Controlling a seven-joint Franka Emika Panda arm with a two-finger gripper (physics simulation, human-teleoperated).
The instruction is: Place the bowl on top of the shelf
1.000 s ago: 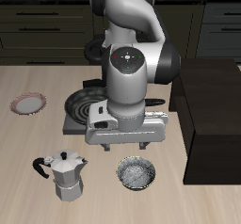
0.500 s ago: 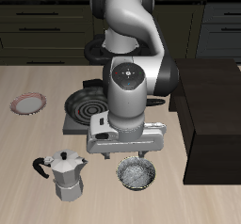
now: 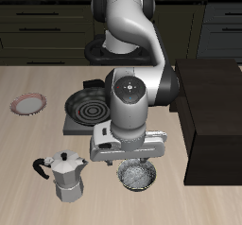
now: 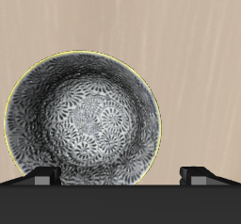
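The bowl (image 3: 137,176) is small and round with a thin yellow rim and a speckled silvery-white inside. It rests on the table near the front edge and fills the wrist view (image 4: 83,118). My gripper (image 3: 132,162) hangs right above the bowl, open and empty, its fingertips (image 4: 42,178) spread wide near the bowl's rim. The shelf (image 3: 216,115), a large dark boxy cabinet with a flat top, stands beside the bowl at the table's side.
A silver moka pot (image 3: 64,175) stands beside the bowl near the front edge. A black frying pan (image 3: 87,104) lies on a grey slab (image 3: 74,127) behind. A pink-rimmed plate (image 3: 28,103) lies farther off.
My gripper has come forward and down toward the bowl, ending closer above it. The bowl and the other things have not moved.
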